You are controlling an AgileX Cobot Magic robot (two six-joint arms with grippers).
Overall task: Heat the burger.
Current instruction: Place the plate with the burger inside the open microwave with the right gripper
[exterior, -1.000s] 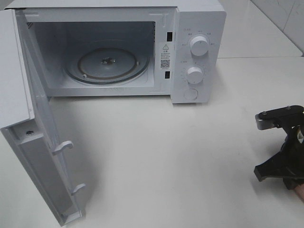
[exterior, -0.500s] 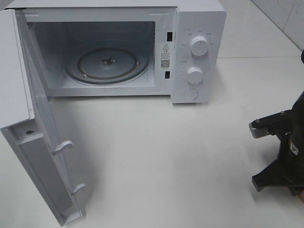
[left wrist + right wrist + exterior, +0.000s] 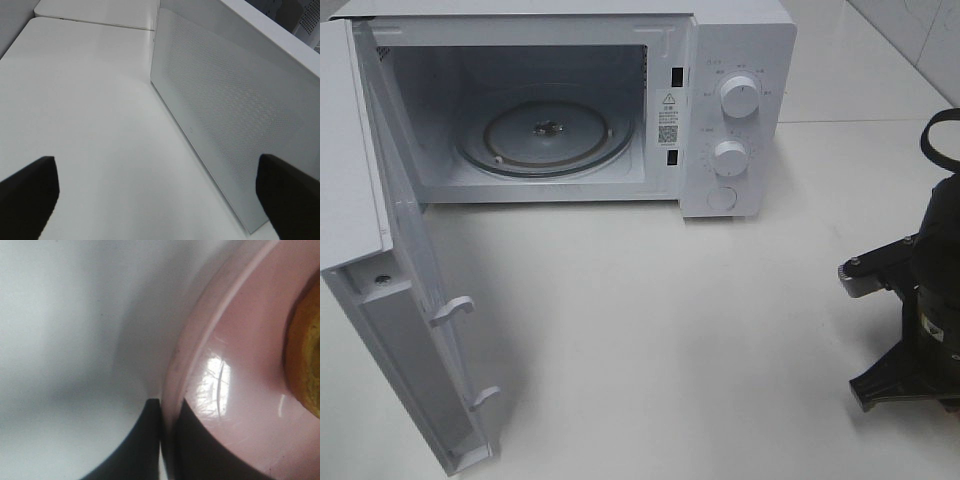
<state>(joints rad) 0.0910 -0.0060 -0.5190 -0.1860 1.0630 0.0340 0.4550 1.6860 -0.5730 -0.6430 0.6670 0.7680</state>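
So the whole thing hinges on the right gripper (image 3: 164,440). It's pinched tight on the rim of the pink plate (image 3: 240,390), one finger above the lip and one under it, and the burger (image 3: 306,355) sits on that plate, just its golden-brown bun edge poking into the right wrist view. From the high camera you can't see the plate or burger at all. They're off the frame at the near right, under the right arm (image 3: 935,300). From there the microwave (image 3: 740,50) lies ahead and to the left, so I'd guess the carry is a diagonal across the bare white table (image 3: 670,320) to the glass turntable (image 3: 545,135). The door (image 3: 390,330) hangs off the left hinge and is swung all the way out on the left, so it doesn't block an approach from the right. The tight spot looks like the right side of the opening, next to the control panel (image 3: 735,125) with its two knobs. A wide plate held by one rim has to clear that edge and stay level, or the burger could slide. I can't tell whether the plate is resting on the table or already up. The left gripper (image 3: 160,200) is spread wide with nothing in it. It's on the outer side of the door and much farther from the burger, so this looks like the right arm's job.
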